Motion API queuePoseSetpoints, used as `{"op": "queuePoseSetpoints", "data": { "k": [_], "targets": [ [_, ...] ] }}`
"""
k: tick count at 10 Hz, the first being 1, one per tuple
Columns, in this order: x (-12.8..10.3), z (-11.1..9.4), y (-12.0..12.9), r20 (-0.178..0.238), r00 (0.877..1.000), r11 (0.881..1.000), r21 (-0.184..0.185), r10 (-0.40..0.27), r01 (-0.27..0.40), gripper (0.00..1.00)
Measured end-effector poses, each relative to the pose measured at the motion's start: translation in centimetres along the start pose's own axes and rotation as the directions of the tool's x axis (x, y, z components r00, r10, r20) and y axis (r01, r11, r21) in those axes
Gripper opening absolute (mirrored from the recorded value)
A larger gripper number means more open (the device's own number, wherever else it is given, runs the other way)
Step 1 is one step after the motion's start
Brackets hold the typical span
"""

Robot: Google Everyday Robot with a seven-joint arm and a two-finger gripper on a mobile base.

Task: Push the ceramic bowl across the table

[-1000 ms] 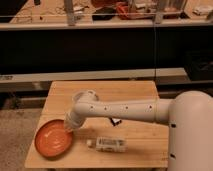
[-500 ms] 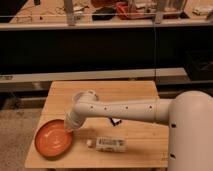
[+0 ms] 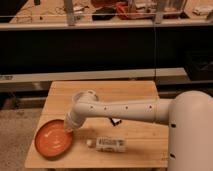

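Camera view shows the wide, shallow orange-red ceramic bowl [image 3: 53, 138] at the front-left corner of the small light-wood plank table [image 3: 135, 95], its rim seemingly overhanging the left edge. The white arm's gripper [image 3: 68, 128], fingers pressed together, rests at the bowl's right rim. Any further leftward shove would likely tip the bowl off the table. A small white bottle [image 3: 110, 145] lying to its right is out of the way of such a shove.

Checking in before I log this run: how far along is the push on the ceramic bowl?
Done: the ceramic bowl sits at the table's near left corner, its rim reaching the edge. In hand: the shut gripper is down at the bowl's right rim. Left: little table remains on that side, so the push looks nearly finished.
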Motion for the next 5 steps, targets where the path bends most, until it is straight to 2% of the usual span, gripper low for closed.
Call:
{"op": "queuePoseSetpoints", "data": {
  "k": [5],
  "targets": [
    [-0.03, -0.02, -0.05, 0.002, 1.0, 1.0, 0.0, 0.029, -0.029, 0.0]
  ]
}}
